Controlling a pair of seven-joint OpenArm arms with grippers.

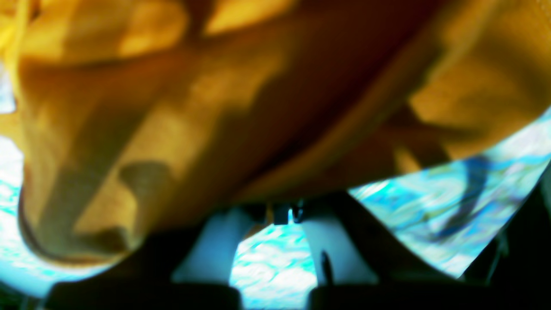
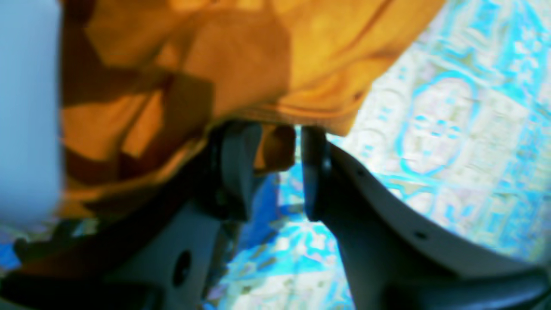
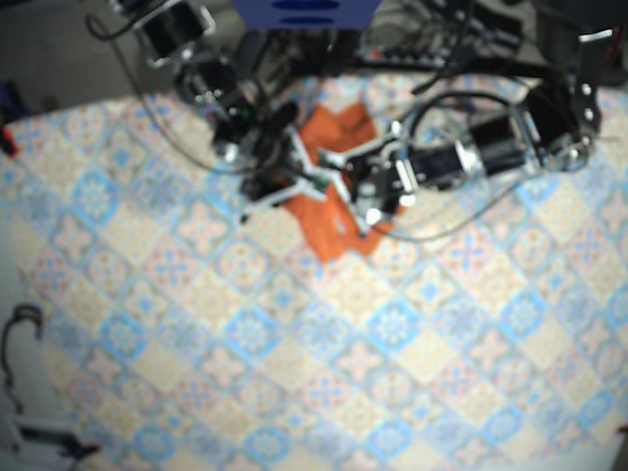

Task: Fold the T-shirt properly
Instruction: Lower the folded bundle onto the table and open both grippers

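**Operator:** What lies under the T-shirt?

**Spotter:** One patterned tablecloth (image 3: 392, 334), blue and tan tiles, spreading out from the T-shirt (image 3: 336, 228) on every side. You have one T-shirt, orange, bunched up rather than lying flat.

**Operator:** And the arms?

**Spotter:** Two. In the base view your left arm (image 3: 471, 157) reaches the T-shirt from its right. Your right arm (image 3: 221, 93) reaches it from its upper left. Both arm ends sit over the T-shirt, close to each other.

**Operator:** The left gripper?

**Spotter:** Your left gripper (image 1: 282, 214) has two pale fingers (image 1: 215, 252). Their tips are drawn close together at the T-shirt's edge, with the cloth held between them. The rest of the T-shirt spreads in folds beyond the tips and fills most of that wrist view.

**Operator:** The right one?

**Spotter:** Your right gripper (image 2: 277, 170) also shows two fingers (image 2: 236, 163), standing a narrow gap apart. A small flap of the T-shirt sits in that gap, against the finger nearer the bulk of the T-shirt. A sliver of tablecloth shows between the flap and the other finger. The picture is blurred, so I cannot tell whether the flap is truly pinched. The T-shirt's hem runs just over both fingertips.
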